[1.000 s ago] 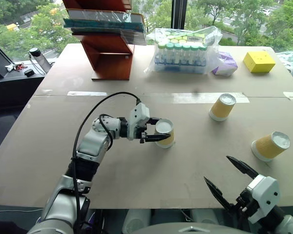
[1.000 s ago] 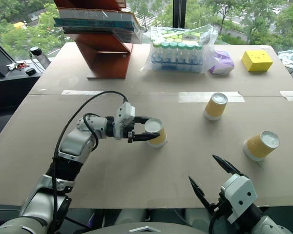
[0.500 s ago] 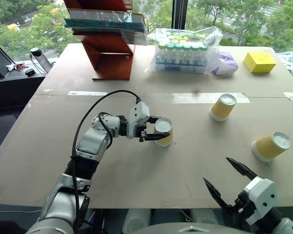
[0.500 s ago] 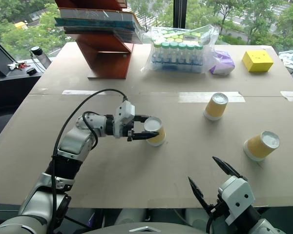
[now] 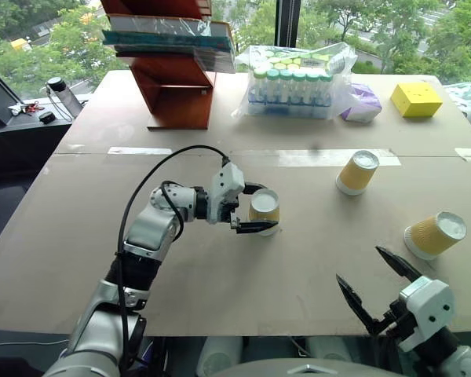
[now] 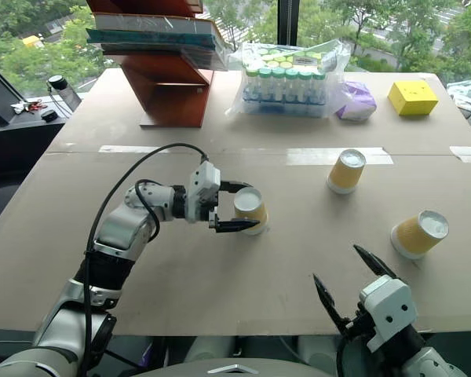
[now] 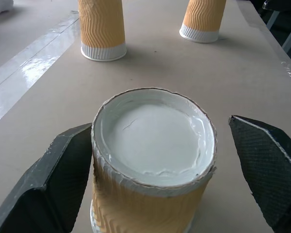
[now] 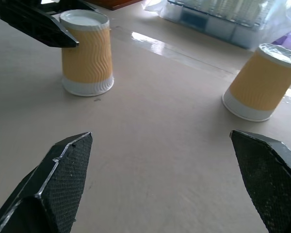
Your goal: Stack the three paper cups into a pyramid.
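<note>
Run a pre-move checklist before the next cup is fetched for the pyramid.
1. Left claw open around the first cup: ok, its fingers stand apart at both sides.
2. First cup stands upside down on the table: ok.
3. Right claw open, nothing between its fingers: ok.
4. Far cup and right-hand cup upside down, apart from each other: ok.
5. Pyramid base formed: not ok, all three cups stand apart.
6. Left claw clear of the first cup's wall: cannot tell, one finger sits very close.
</note>
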